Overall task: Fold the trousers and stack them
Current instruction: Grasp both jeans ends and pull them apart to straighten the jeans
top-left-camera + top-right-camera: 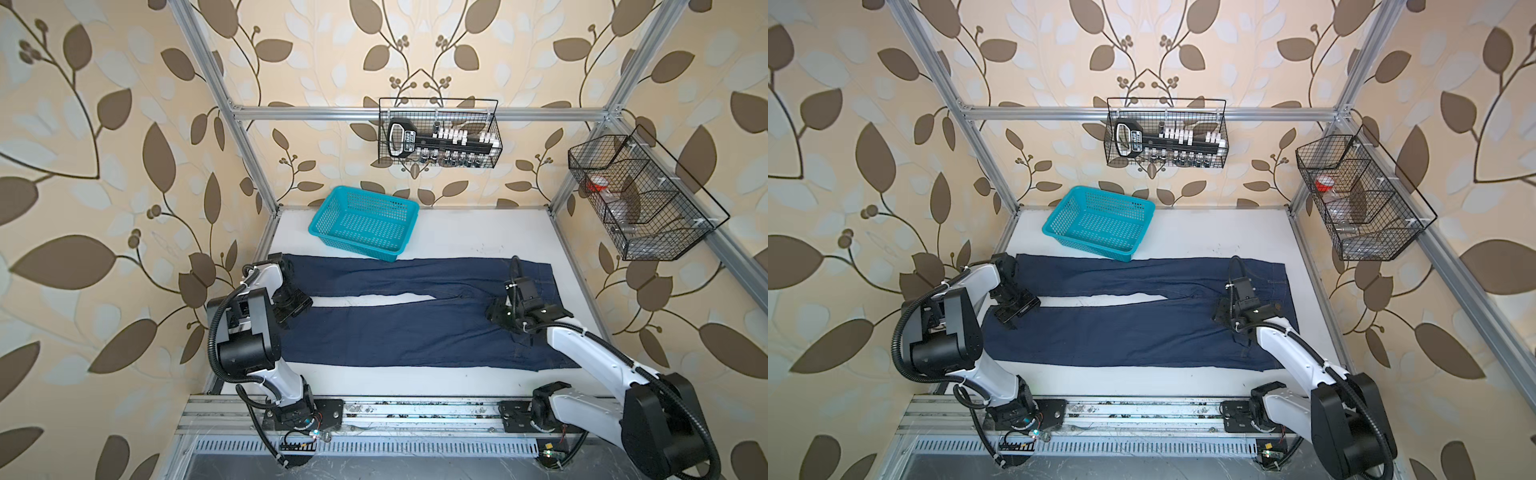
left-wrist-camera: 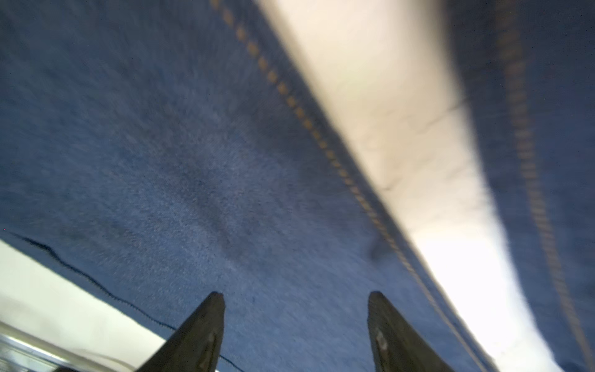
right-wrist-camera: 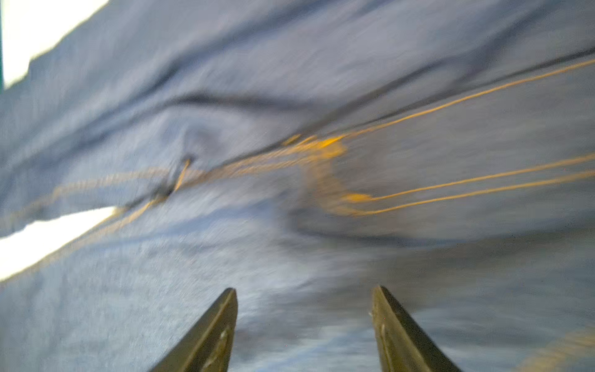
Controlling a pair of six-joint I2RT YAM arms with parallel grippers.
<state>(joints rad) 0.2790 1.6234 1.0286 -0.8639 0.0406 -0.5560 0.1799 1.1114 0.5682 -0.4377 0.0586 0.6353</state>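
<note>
Left gripper (image 1: 296, 306) and right gripper (image 1: 500, 312) both hang with jaws spread, pinching nothing, low over the trousers (image 1: 395, 332). These lie flat mid-frame, long axis running left to right. The hem end is at the left by the left gripper, and the waistband is at the right, just past the right one. Above the upper leg, a teal basket (image 1: 353, 245) sits on the white table (image 1: 457, 237).

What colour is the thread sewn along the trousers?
Orange-yellow. The stitching shows best in the right wrist view.

Trousers (image 1: 395, 332): one; basket (image 1: 353, 246): one; racks (image 1: 440, 160) (image 1: 665, 245): two
</note>
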